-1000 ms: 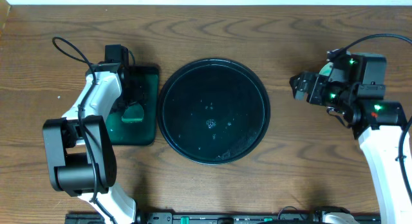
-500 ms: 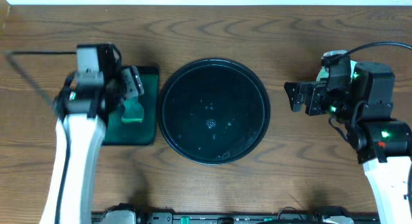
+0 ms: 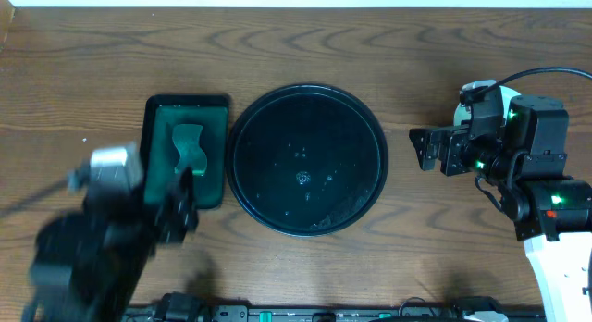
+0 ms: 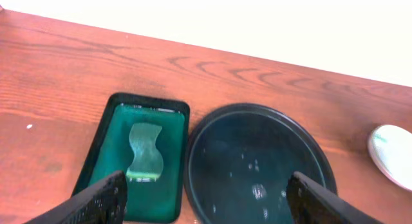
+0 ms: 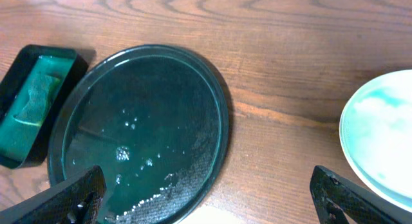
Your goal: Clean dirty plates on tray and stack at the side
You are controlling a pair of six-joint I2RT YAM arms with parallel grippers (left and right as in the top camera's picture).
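Right of tray [image 3: 307,160], well apart: pale-mint plate [image 5: 380,137] with teal smears, cut off by frame, mostly hidden under arm overhead; left gripper [image 4: 206,185] and right gripper [image 5: 207,179] spread wide, left blurred overhead.

The desk [image 3: 305,44] was grained brown wood with a dull sheen. The tray [image 3: 277,137] was glossy black, speckled with droplets. The green tray [image 3: 188,99] looked shiny, its sponge [image 3: 190,151] matt. The plate [image 5: 380,137] was smooth, pale.
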